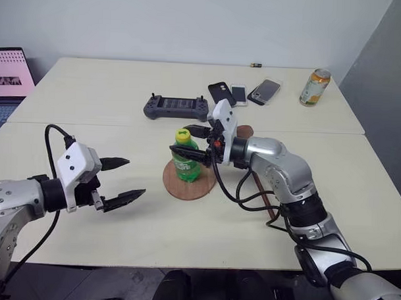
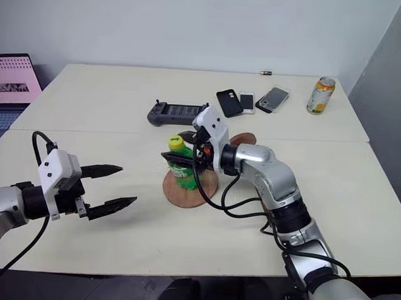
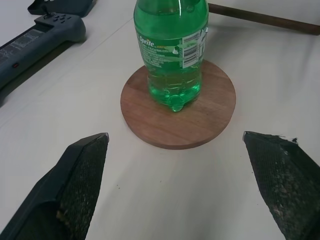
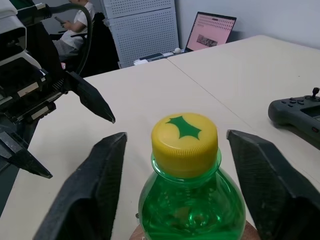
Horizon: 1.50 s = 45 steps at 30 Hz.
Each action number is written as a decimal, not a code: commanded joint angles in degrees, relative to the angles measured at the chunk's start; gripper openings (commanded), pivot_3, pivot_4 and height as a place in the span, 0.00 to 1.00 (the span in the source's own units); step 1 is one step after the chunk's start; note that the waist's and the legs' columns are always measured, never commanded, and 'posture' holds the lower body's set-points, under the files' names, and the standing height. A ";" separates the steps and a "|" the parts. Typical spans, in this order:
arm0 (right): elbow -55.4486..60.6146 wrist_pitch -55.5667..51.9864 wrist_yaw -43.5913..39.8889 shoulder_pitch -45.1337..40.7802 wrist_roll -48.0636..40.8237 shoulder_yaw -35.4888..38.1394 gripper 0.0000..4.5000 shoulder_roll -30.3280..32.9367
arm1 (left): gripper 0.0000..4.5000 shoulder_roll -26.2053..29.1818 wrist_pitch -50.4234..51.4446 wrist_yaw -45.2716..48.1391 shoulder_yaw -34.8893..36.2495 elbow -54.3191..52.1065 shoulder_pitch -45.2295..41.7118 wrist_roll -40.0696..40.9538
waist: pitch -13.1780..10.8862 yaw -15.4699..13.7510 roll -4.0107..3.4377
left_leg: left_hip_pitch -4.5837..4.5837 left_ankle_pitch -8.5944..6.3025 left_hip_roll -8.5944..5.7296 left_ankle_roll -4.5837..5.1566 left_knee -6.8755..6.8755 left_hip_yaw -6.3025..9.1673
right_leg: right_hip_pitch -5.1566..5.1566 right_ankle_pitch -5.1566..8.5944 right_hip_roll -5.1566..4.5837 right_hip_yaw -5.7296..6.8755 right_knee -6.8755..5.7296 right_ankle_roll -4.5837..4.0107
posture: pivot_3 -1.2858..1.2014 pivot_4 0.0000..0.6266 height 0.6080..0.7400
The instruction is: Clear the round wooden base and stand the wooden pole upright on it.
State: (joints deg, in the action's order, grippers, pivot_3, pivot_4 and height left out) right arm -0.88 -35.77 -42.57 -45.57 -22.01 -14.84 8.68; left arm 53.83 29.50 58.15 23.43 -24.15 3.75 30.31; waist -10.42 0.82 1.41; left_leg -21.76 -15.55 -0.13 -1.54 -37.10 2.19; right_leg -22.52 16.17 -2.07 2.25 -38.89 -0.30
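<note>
Flat round reddish-brown wooden base (image 1: 189, 180) under green plastic bottle (image 1: 185, 159), right hand (image 1: 189, 151) fingers apart flanking bottle, left hand (image 1: 123, 180) apart nearby, thin dark wooden pole (image 3: 262, 18) on bench (image 1: 89, 129) behind

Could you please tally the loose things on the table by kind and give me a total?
Phones: 3
Green bottle: 1
Drink can: 1
Handheld controller: 1
Round wooden base: 1
Wooden pole: 1
Small dark item at the far edge: 1
Total: 9
</note>
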 commanded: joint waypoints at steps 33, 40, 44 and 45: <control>16.59 -14.24 4.86 -0.14 -14.71 30.69 0.30 25.94 | 1.00 -10.41 3.05 -4.86 -16.27 -3.27 -25.64 9.34 | -0.03 -0.36 0.01 | -0.23 0.01 -0.08 0.01 -0.06 -0.10 | -0.15 0.00 -0.03 -0.10 -0.01 0.01 | 0.52 0.24 1.00; 3.95 -2.30 2.98 8.83 -4.98 32.26 0.30 35.49 | 1.00 -16.27 -0.20 -4.51 -24.39 0.94 -32.45 4.94 | -0.03 -0.81 0.03 | -0.23 0.03 -0.15 0.05 -0.10 -0.25 | -0.09 0.00 -0.06 -0.16 0.02 0.02 | 0.52 0.24 1.00; -1.16 2.04 2.57 10.04 -3.00 32.18 0.30 35.98 | 1.00 -17.56 -1.19 -4.13 -25.80 2.16 -33.72 3.55 | -0.05 -0.16 0.01 | -0.20 0.04 -0.06 0.04 -0.08 -0.54 | -0.19 -0.01 -0.06 -0.37 -0.03 0.02 | 0.52 0.24 1.00; -2.20 2.98 2.59 10.21 -2.39 32.04 0.30 36.07 | 1.00 -17.78 -1.42 -4.00 -26.15 2.33 -33.89 3.25 | -0.06 0.13 0.00 | -0.19 0.04 -0.06 0.05 -0.07 -0.56 | -0.21 -0.01 -0.05 -0.39 -0.05 0.02 | 0.52 0.24 1.00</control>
State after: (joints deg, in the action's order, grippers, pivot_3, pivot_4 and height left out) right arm -4.12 -37.19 -39.55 -33.94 -24.92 14.76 43.24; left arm 36.20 29.57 53.58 -2.55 -21.63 -29.23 34.34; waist -10.48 0.95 1.41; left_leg -21.94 -15.51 -0.16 -1.50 -37.16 1.61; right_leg -22.74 16.16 -2.10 1.85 -38.96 -0.28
